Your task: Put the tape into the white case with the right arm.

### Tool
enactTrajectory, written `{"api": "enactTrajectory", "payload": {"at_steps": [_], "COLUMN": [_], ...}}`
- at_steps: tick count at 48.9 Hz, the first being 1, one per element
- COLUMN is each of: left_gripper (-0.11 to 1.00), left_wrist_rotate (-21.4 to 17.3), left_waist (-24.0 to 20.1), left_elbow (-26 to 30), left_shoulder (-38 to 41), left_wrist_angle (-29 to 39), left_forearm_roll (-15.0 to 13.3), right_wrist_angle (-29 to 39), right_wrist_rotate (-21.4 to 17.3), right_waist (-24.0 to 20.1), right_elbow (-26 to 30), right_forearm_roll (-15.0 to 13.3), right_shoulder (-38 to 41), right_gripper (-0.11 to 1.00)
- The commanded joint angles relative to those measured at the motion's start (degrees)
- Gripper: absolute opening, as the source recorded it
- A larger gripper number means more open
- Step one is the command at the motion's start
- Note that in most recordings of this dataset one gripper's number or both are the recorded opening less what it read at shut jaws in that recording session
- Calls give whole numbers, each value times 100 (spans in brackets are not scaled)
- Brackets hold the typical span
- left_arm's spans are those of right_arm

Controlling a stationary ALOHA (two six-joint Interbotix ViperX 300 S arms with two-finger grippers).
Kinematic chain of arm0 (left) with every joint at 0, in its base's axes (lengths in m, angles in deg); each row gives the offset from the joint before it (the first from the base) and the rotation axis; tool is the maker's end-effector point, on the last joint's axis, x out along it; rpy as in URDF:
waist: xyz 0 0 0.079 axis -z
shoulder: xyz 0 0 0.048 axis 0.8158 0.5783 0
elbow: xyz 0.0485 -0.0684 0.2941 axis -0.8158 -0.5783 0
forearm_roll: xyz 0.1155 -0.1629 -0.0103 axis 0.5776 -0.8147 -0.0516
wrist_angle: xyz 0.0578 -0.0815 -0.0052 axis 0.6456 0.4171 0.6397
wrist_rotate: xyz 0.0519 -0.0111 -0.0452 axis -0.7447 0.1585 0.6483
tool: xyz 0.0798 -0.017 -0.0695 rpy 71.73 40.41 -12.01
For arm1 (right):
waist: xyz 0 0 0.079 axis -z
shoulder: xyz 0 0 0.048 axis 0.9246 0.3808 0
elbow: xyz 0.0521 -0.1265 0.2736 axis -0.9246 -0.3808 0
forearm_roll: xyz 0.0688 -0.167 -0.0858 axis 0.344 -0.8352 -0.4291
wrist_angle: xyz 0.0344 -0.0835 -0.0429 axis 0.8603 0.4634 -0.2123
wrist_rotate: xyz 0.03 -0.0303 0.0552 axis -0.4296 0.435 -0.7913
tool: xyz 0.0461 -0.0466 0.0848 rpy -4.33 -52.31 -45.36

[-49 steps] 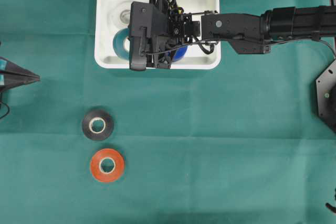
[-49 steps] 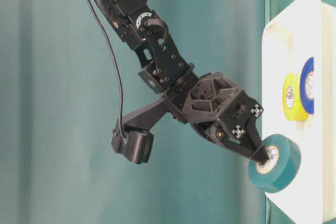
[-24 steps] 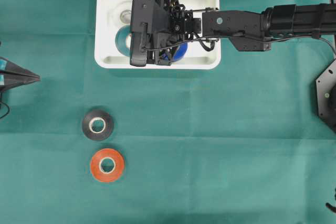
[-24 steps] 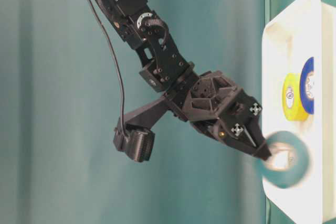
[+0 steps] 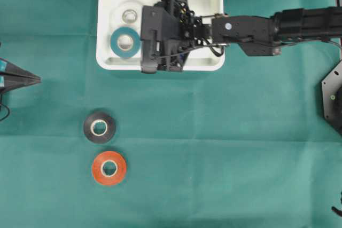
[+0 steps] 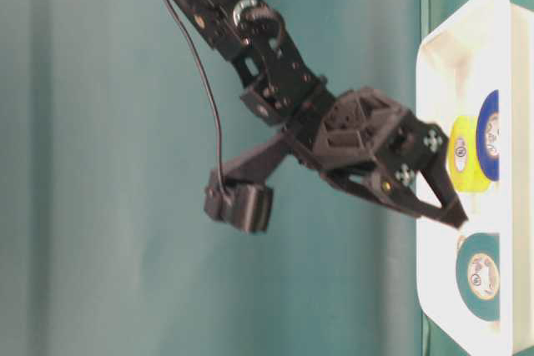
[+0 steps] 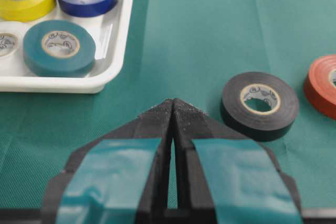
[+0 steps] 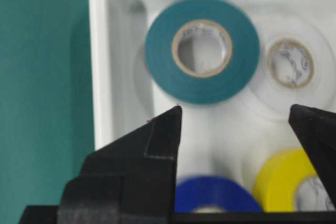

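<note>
The teal tape (image 5: 125,41) lies flat in the white case (image 5: 115,63), close to its left wall, and nothing is touching it. My right gripper (image 8: 234,109) hovers open just above the case floor. Its fingers are spread wide and empty, and the teal tape (image 8: 202,50) lies just beyond the tips. From table level the right gripper (image 6: 442,202) hangs clear of the teal roll (image 6: 478,277). My left gripper (image 7: 172,103) is shut and empty at the table's left edge.
Yellow (image 8: 294,182), blue (image 8: 218,195) and white (image 8: 290,64) rolls also lie in the case. A black tape (image 5: 99,127) and a red tape (image 5: 109,167) lie on the green cloth in front of the case, near the left gripper (image 5: 37,78).
The right gripper went from shut on the teal tape to open. The roll dropped flat into the case, and the gripper drew back a little to the right.
</note>
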Motion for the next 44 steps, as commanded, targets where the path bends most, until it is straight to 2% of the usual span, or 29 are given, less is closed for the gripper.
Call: {"api": "enactTrajectory", "payload": {"at_steps": [1, 25, 44], "left_gripper": [0, 0, 0], "left_wrist_rotate": [9, 9, 9], "left_waist": [-18, -18, -18], "left_elbow": [79, 79, 79], "left_shoulder": [53, 44, 44], "left_wrist_angle": [-44, -44, -53], "left_forearm_roll": [0, 0, 0], "right_wrist_angle": [0, -105, -782], "right_wrist_rotate": [9, -18, -44], "right_waist": [-18, -18, -18], "right_elbow": [-176, -2250, -3709], "right_forearm_roll": [-9, -9, 44], "right_shoulder": [-501, -2162, -3498], "right_gripper": [51, 50, 50]}}
